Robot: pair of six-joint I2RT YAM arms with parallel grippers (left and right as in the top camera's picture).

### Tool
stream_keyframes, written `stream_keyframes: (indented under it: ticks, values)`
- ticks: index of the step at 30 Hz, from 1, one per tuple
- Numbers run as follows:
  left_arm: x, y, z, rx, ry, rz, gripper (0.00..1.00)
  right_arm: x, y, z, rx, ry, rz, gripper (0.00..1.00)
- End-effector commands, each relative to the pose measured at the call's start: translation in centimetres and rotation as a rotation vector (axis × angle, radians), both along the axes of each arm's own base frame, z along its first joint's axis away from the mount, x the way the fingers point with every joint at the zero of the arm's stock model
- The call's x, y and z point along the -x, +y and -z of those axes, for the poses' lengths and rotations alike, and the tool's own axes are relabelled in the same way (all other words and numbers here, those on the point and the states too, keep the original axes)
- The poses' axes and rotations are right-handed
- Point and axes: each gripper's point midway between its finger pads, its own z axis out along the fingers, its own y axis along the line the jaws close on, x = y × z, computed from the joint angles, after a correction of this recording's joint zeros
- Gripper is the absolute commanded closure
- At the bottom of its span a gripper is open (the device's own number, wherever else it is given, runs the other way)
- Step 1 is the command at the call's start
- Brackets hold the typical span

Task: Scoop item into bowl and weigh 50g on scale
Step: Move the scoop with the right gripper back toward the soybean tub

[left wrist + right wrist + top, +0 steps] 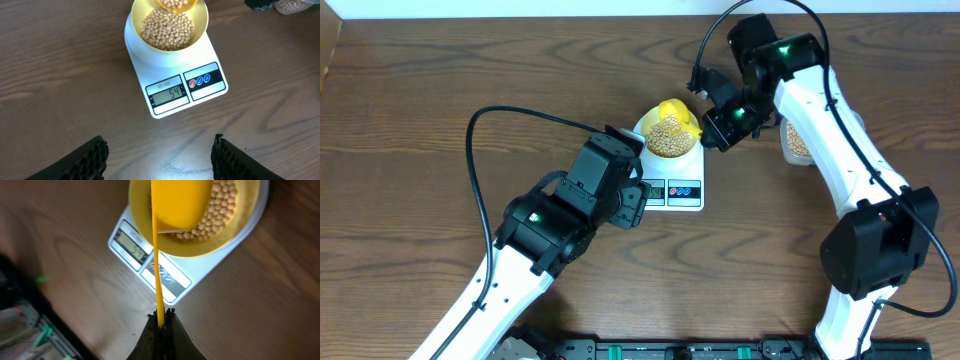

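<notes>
The pale-yellow bowl point(201, 27) stands on the white scale point(210, 92) and holds a heap of tan beans point(167, 31). The scale's display reads 54. My right gripper point(161, 314) is shut on the thin handle of a yellow scoop point(177, 202), whose head hangs over the bowl point(200, 250) with beans point(220, 210) showing beside it. In the overhead view the right gripper point(720, 125) sits just right of the bowl point(670, 135). My left gripper point(160, 155) is open over the left edge of the scale point(685, 190), holding nothing.
A clear tub point(798, 140) with more beans stands right of the scale, partly hidden under the right arm. The left arm point(550, 220) reaches in from the lower left. Dark wood table point(420, 120) lies all around.
</notes>
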Motion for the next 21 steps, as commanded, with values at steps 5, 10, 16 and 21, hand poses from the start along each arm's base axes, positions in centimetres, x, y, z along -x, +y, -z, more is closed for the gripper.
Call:
stream_keyframes:
  ticks: [5, 10, 16, 21]
  values:
    - [-0.4, 0.1, -1.3, 0.015, -0.029, -0.014, 0.31, -0.5, -0.4, -2.4, -0.182, 0.077, 0.094, 0.99]
    - [-0.4, 0.1, -1.3, 0.015, -0.029, -0.014, 0.31, -1.5, -3.0, -2.9, -0.238, 0.105, 0.181, 0.99]
    - [-0.4, 0.1, -1.3, 0.015, -0.029, -0.014, 0.31, -3.3, -7.3, -4.3, -0.362, 0.109, 0.294, 0.99]
    - [-0.4, 0.1, -1.3, 0.015, -0.029, -0.014, 0.31, -4.1, -11.4, -6.4, -0.523, 0.118, 0.404, 0.99]
